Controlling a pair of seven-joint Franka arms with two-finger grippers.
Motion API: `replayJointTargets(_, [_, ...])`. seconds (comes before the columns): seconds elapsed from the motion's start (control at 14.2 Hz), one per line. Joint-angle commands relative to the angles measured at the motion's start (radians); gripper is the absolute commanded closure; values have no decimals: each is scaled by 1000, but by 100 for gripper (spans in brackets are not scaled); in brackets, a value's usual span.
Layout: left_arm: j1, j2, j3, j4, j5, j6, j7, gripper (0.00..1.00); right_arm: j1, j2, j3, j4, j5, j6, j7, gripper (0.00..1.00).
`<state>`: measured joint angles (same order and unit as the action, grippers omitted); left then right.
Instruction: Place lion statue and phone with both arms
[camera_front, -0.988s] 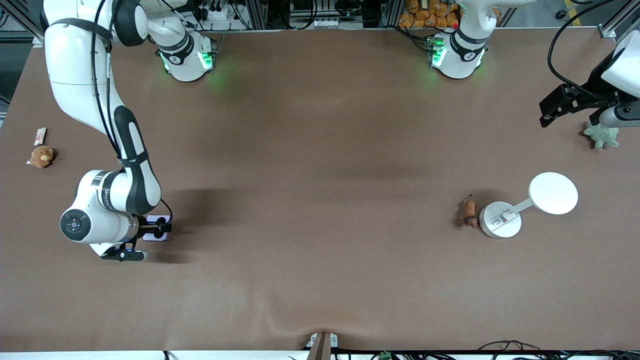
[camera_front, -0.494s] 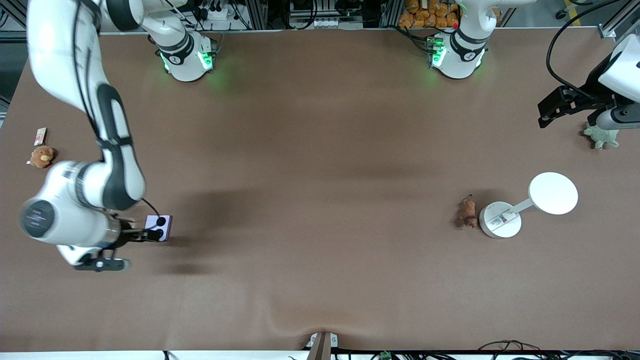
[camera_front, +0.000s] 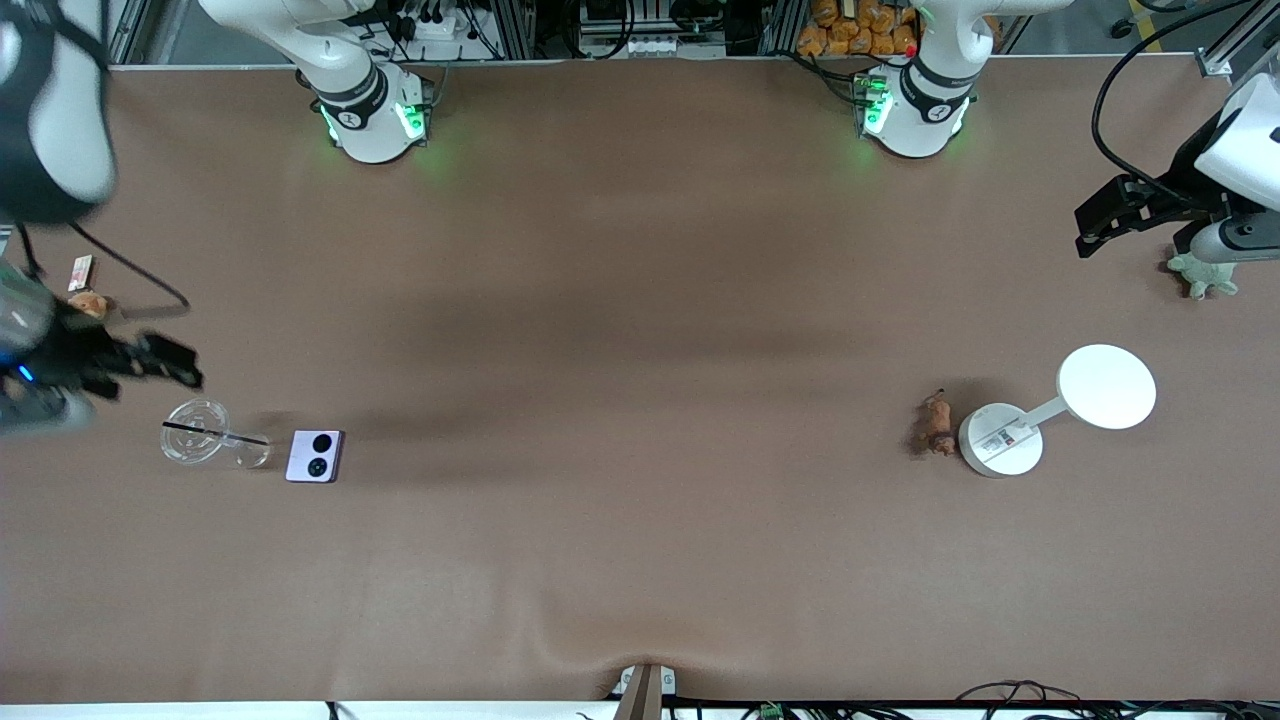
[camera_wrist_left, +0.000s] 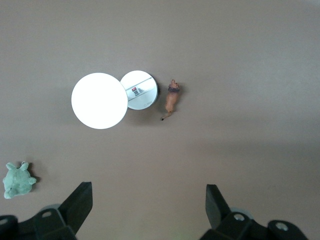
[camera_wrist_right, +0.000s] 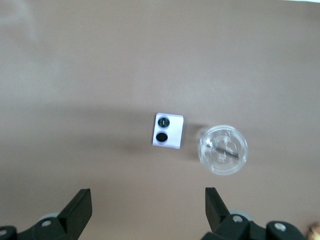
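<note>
Looking at both arms up and parked at their own ends, jaws spread wide, holding nothing. Right gripper (camera_front: 150, 358) hangs over the worktop (camera_front: 640, 560) edge; the phone (camera_front: 315, 456) lies flat beside a clear cup (camera_front: 205, 446). Left gripper (camera_front: 1120, 215) is up near a green plush (camera_front: 1205, 272); the lion statue (camera_front: 936, 424) lies on its side, touching or just beside a white lamp base (camera_front: 1000, 440), long axis running toward the front camera.

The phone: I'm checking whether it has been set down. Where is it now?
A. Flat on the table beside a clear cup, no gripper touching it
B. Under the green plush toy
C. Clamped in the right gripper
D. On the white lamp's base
A: the phone lies flat on the table beside the clear cup, while the right gripper hangs apart from it, fingers open and empty.
</note>
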<state>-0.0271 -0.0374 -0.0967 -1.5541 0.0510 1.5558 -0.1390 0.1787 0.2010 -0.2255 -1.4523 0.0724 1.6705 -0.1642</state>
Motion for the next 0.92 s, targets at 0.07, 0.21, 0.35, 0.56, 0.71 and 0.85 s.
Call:
replayJointTargets(0.07, [1,-29,5,-34,-19,6,7,0,-129,-124,133,-72,-37,-136,58,0])
replayJointTargets(0.21, [1,-30,3,-37,-19,6,7,0,-182,-162,205,-82,-39,-198,129,0])
replayJointTargets(0.35, [1,-30,3,-37,-19,4,7,0,-215,-196,242,-103,-58,-199,138,0])
replayJointTargets(0.56, [1,-30,2,-32,-25,3,18,0,-216,-215,238,-100,-63,-212,127,0])
replayJointTargets(0.71, [-1,-29,3,-31,-54,-2,19,0,-217,-216,239,-92,-74,-213,126,0])
replayJointTargets(0.85, [-1,-21,2,-29,-59,-3,22,0,-216,-216,241,-89,-75,-213,126,0])
